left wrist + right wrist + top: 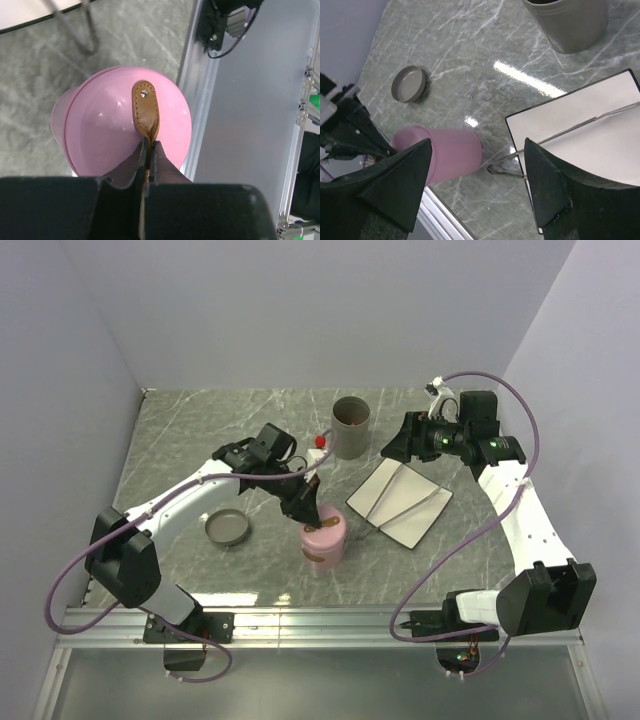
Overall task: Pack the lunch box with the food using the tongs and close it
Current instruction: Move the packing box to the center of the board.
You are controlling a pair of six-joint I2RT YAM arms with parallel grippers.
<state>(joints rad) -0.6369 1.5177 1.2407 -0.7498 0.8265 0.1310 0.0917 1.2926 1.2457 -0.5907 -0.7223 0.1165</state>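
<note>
As left pincer (149, 146) nips one lunch box (102, 125), right pincer (477, 150) gapes — seemingly above tongs (570, 129).

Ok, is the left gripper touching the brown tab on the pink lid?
Touching. The left wrist view shows the left gripper shut on the lower end of the brown tab, on top of the pink lid.

The pink round lunch box (323, 540) stands upright on the counter (190, 440), domed lid on, its brown leather tab (145, 107) pinched by the left tool (149, 146). The slim grey tongs (410, 508) lie diagonally across the white plate (385, 485), with their joined end past its edge.
</note>
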